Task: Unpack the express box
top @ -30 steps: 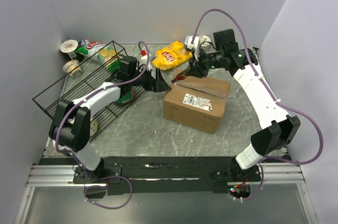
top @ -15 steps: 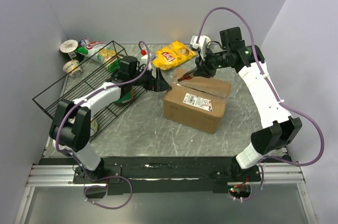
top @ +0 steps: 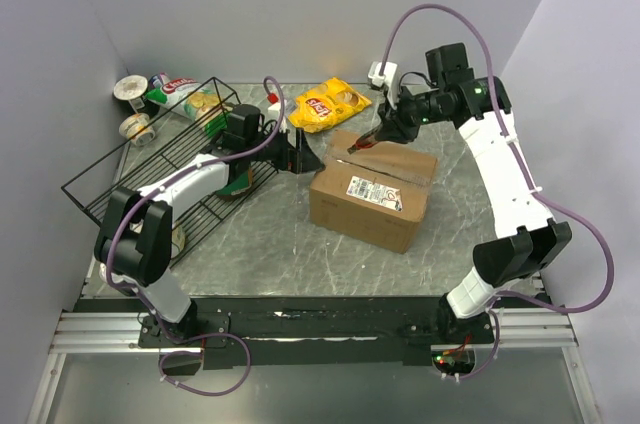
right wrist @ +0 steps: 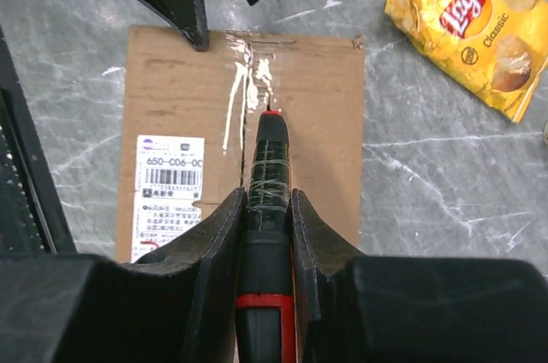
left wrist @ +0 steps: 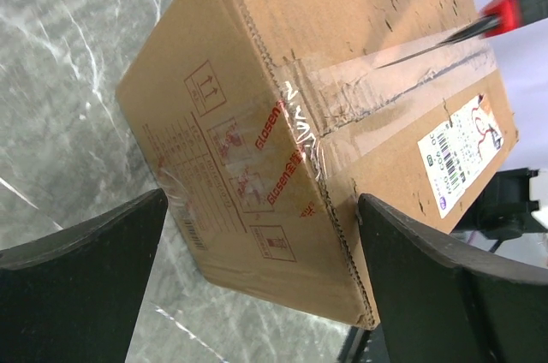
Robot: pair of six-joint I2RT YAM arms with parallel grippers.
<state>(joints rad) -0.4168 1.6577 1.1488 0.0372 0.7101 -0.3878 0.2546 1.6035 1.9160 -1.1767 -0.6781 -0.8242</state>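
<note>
Right wrist view: stiff taped express box (right wrist: 171, 80), probably best braced endwise by the wide left jaws; right jaws gripped a cutter (right wrist: 267, 170)

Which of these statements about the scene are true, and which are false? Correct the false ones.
1. The right pincer grips a red and black cutter. True.
2. The express box has its flaps open. False: the flaps are taped shut.
3. The left pincer is clamped on the express box. False: it is open, beside the box's end.
4. The yellow chip bag lies on the table, outside the wire basket. True.
</note>
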